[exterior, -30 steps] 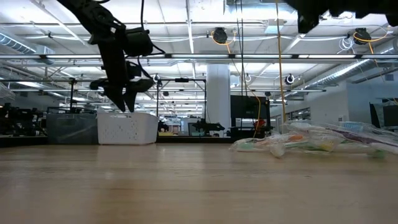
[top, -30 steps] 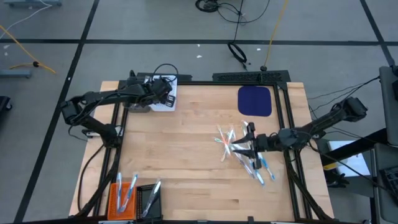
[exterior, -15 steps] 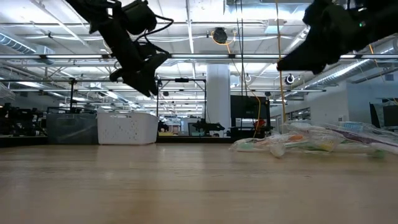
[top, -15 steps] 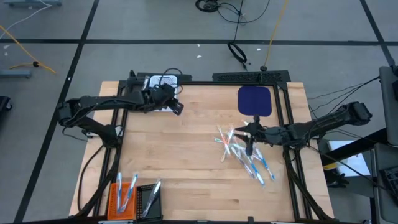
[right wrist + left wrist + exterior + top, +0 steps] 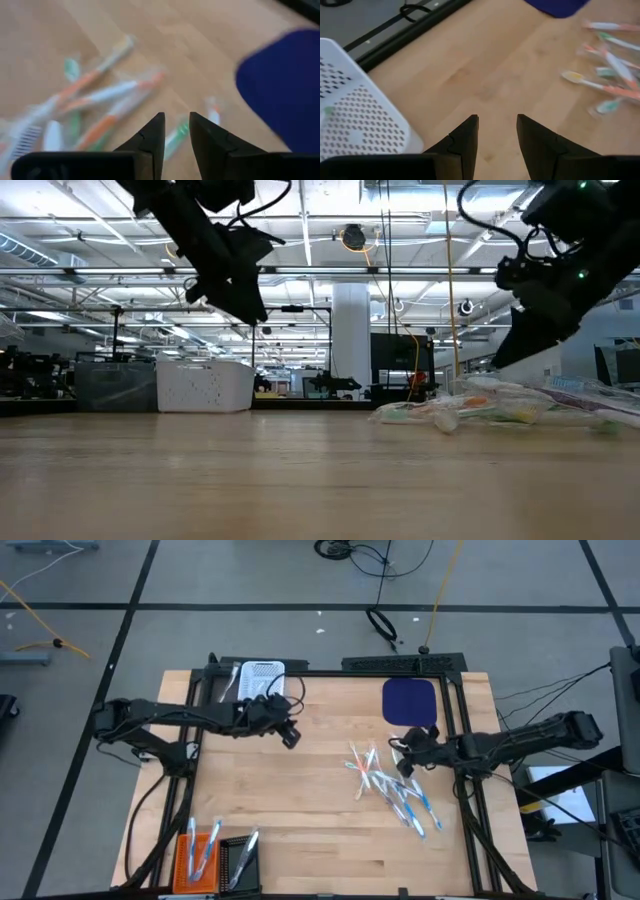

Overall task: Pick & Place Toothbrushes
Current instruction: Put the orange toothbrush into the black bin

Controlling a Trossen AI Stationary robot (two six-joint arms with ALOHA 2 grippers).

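A loose pile of toothbrushes [image 5: 388,788] with blue, white, orange and green handles lies flat on the wooden table, right of centre; it also shows in the low view [image 5: 470,410]. My right gripper [image 5: 404,762] hangs tilted down just above the pile's far right side, open by a narrow gap [image 5: 176,131] with nothing between its fingers. My left gripper [image 5: 291,737] hovers over bare wood at the far left-centre, open [image 5: 497,131] and empty, beside a white perforated basket [image 5: 262,675].
A dark blue pad [image 5: 410,702] lies at the far right. An orange basket [image 5: 198,858] and a black basket [image 5: 240,862], each holding toothbrushes, stand at the near left edge. A black frame [image 5: 400,664] rims the table. Bare wood [image 5: 300,800] fills the middle.
My left gripper has swung from over the white basket toward the table's right and a little nearer, turning as it went. My right gripper has tipped from nearly level to pointing down and has sunk toward the toothbrush pile. The toothbrushes lie as before.
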